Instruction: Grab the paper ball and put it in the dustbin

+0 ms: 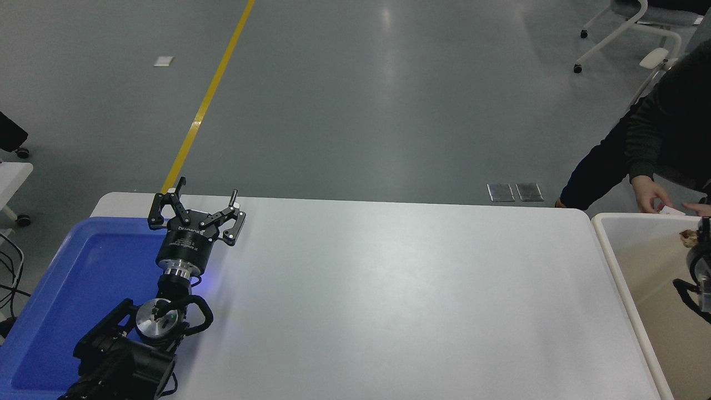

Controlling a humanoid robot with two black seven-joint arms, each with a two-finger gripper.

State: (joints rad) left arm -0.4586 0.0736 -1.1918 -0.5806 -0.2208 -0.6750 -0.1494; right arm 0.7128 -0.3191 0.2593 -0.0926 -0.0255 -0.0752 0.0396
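The paper ball, a small tan crumpled wad, shows at the right edge inside the dustbin, a large cream-white bin with beige inner walls standing right of the table. My right gripper comes in from the right edge over the bin, right beside the ball; it is mostly cut off by the picture's edge, so I cannot tell whether it holds the ball. My left gripper is parked at the lower left, open and empty, over the blue tray's far right corner.
A shallow blue plastic tray lies at the table's left end under my left arm. A person in dark sleeves stands at the top right, one hand holding a small white item just beyond the bin's far rim. The white table spans the middle.
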